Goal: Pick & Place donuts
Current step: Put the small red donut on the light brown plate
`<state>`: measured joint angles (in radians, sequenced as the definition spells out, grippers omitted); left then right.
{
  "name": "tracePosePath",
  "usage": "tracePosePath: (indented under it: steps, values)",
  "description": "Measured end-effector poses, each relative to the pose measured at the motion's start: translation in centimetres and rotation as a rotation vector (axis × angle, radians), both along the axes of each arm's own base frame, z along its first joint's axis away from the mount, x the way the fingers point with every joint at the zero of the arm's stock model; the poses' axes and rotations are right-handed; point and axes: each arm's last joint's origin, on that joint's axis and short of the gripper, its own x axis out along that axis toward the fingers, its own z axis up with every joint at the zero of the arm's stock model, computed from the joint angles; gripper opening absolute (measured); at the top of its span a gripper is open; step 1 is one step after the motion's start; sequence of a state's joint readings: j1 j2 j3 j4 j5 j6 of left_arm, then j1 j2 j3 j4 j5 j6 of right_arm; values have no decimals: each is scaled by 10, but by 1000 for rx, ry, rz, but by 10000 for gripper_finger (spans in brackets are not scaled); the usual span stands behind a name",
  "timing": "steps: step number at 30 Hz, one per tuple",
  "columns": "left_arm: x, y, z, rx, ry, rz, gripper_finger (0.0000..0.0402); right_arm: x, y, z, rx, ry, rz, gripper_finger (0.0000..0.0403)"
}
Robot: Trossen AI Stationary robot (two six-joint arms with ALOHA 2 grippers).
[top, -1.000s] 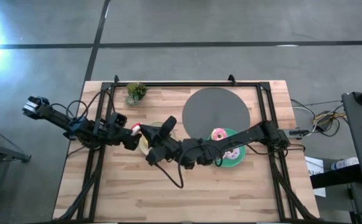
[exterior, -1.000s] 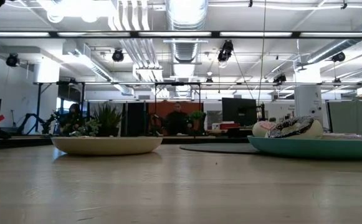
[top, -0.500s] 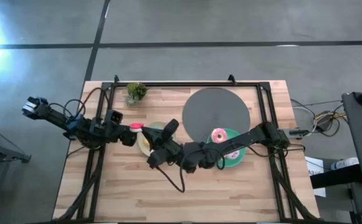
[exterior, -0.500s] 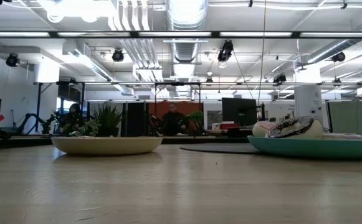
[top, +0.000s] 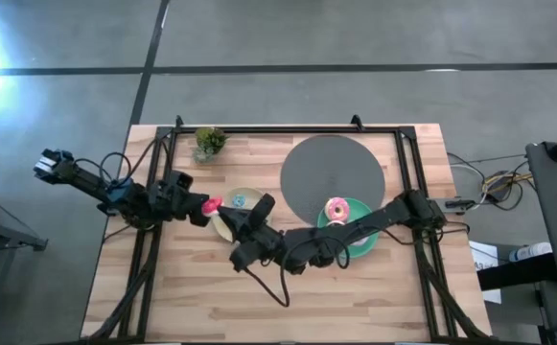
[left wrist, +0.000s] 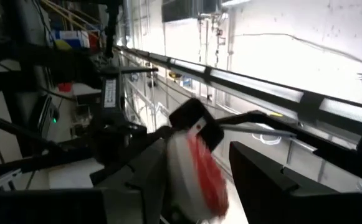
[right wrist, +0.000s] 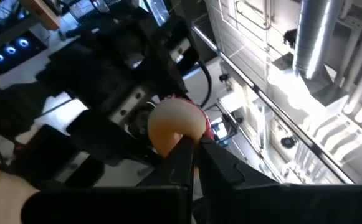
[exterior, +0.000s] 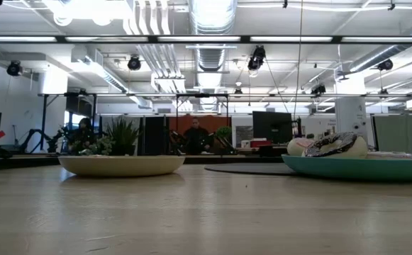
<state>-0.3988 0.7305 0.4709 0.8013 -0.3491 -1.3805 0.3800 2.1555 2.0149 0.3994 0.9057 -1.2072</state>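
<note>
My left gripper (top: pixel 204 207) is shut on a red mini donut (top: pixel 212 203), lifted over the left rim of the cream plate (top: pixel 228 222). A blue mini donut (top: pixel 239 200) lies in that plate. My right gripper (top: pixel 260 205) hovers shut and empty over the plate's right side, pointing at the red donut's pale underside (right wrist: pixel 171 124). A pink donut (top: pixel 336 208) lies on the teal plate (top: pixel 359 204); my right arm crosses the middle of that plate. In the low view a dark sprinkled donut (exterior: pixel 337 144) shows on the teal plate (exterior: pixel 362 167). My left gripper (left wrist: pixel 196 186) pinches the red donut (left wrist: pixel 200 169) between its two fingers (left wrist: pixel 144 177), which come level from the table's left. The ring stands on edge, red side toward one finger and white side toward the other, lifted clear above the plate.
A round dark grey mat (top: pixel 333 175) lies at the far middle. A small potted plant (top: pixel 208 142) stands at the far left. A black frame rail (top: pixel 288 129) runs along the far edge. Bare wood lies toward the near edge. A person sits in the room beyond (exterior: pixel 195 134).
My right arm has swung toward the near edge, its gripper drawing back a little from the cream plate's far side and uncovering the blue donut. My left gripper has kept its hold on the red donut and stayed near the plate's left rim.
</note>
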Motion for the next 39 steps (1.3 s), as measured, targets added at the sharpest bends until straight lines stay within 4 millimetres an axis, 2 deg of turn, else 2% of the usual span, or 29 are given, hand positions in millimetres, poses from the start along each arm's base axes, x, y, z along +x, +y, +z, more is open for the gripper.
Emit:
tracePosePath:
  steps: [11,20,24,30,34,39]
  values:
    - [2,-1,-2,21,13,7,149,0,2,-11,-6,29,-10,9]
    - [5,-2,-4,30,24,1,145,0,-1,-11,3,34,-56,9]
    - [5,-2,-4,37,32,4,120,0,-4,-11,9,36,-82,9]
    - [6,-3,-6,46,52,3,61,0,-4,-11,16,34,-90,12]
    - [6,-3,-7,62,57,10,34,0,-4,-12,97,-16,-81,35]
    - [6,-3,-6,83,53,23,25,-1,-5,-14,189,-58,-149,92]
